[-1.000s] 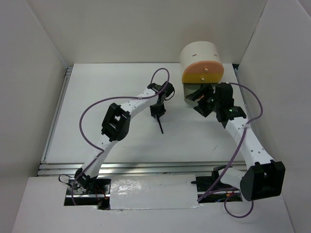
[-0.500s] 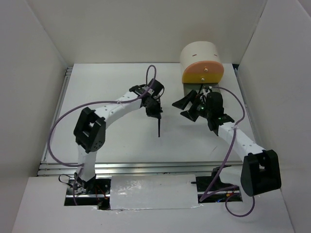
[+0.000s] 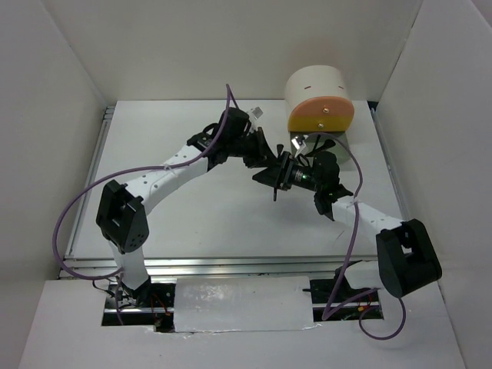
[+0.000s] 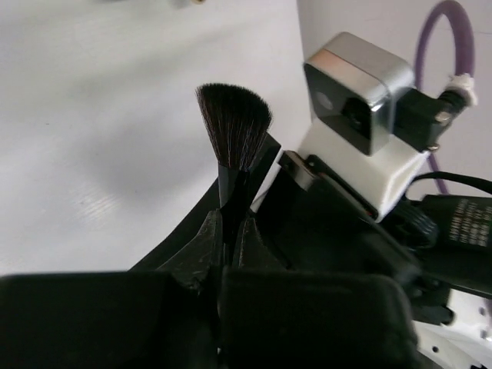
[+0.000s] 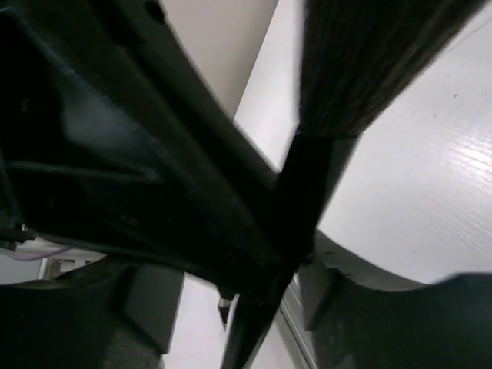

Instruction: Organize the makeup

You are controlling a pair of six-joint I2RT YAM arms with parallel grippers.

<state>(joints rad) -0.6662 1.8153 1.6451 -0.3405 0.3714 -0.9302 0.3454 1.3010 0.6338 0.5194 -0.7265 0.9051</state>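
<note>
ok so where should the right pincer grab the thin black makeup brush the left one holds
Probably on the bare handle of the thin black makeup brush just under its bristles, from the side: the left pincer clamps it right below, and the tuft is soft.

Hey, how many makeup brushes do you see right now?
1. The black brush is clamped in the left gripper, mid-table beside the right gripper. Others may be hidden behind the arms or in the cream box.

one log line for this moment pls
left gripper: shut on black brush | right gripper: beside the brush, grip unclear | stage: likely handover | drawer box: behind the right gripper
</note>
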